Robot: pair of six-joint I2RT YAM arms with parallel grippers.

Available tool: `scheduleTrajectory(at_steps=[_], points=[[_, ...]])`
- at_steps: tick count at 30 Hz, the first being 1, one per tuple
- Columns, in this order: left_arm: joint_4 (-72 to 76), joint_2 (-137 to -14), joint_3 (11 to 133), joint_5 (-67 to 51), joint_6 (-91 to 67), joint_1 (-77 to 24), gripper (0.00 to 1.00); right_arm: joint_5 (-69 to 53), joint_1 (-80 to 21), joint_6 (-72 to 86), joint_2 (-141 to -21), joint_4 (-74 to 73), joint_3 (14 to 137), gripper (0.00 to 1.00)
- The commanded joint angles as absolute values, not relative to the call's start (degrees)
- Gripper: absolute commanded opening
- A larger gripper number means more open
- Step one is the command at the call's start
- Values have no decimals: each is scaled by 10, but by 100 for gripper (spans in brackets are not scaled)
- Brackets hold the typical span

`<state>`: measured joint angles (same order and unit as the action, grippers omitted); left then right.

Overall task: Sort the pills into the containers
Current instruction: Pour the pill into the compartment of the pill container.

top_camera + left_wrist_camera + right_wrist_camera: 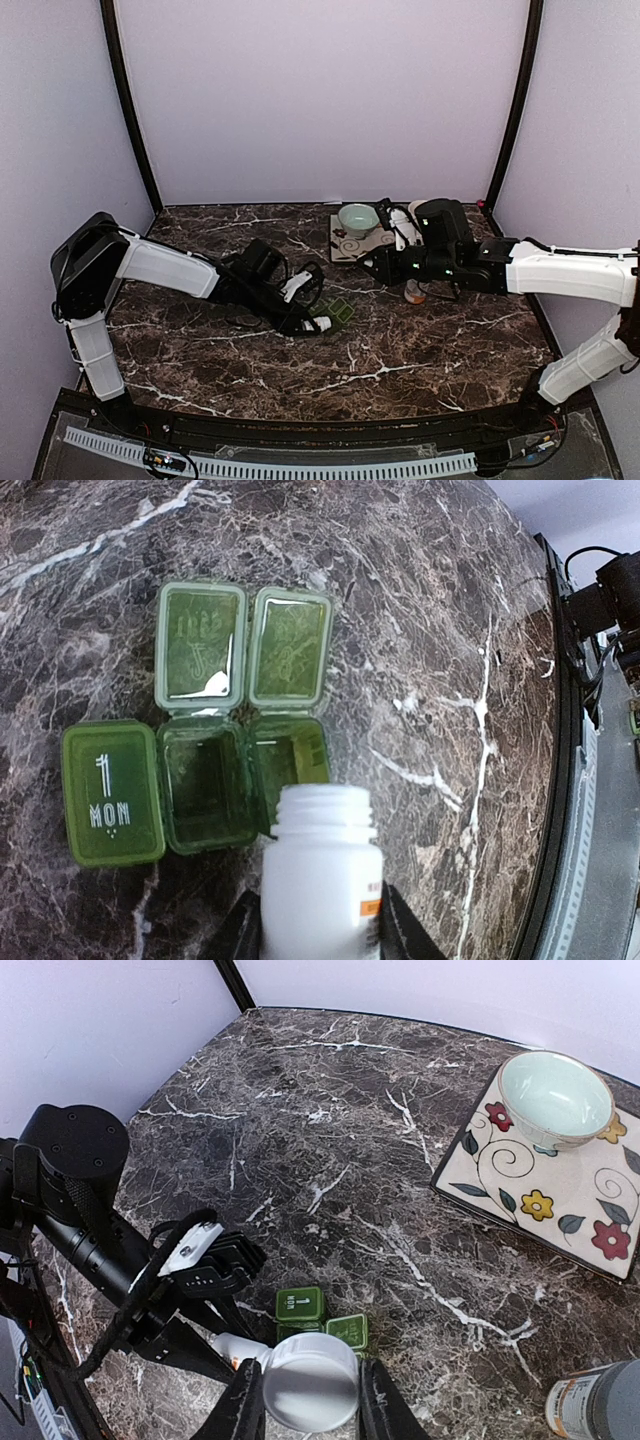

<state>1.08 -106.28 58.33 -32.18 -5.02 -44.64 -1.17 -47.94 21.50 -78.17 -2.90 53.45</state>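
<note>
Clutching an open bottle (320, 855), the left gripper (320, 935) sits beside the pill organiser (110, 795); right gripper (308, 1405) pinches a white cap (308, 1380).

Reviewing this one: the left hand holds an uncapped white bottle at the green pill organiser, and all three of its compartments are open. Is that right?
Not quite. The left hand does hold the uncapped white bottle at the green pill organiser, but only two compartments are open; the MON compartment is shut, as the left wrist view shows.
</note>
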Motion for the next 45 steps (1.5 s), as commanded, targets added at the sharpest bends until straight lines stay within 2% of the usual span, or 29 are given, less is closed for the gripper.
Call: scheduleTrajectory(at_steps=[1, 24, 36, 45], points=[[-13, -1056, 601, -317, -36, -450, 0, -5, -477, 211, -782, -14, 540, 0], [0, -1046, 593, -307, -45, -453, 0, -6, -477, 214, -778, -12, 534, 0], [79, -1007, 552, -333, -75, -453, 0, -13, -477, 214, -768, -20, 539, 0], [181, -926, 483, -344, -108, -453, 0, -35, -483, 218, -752, -23, 548, 0]])
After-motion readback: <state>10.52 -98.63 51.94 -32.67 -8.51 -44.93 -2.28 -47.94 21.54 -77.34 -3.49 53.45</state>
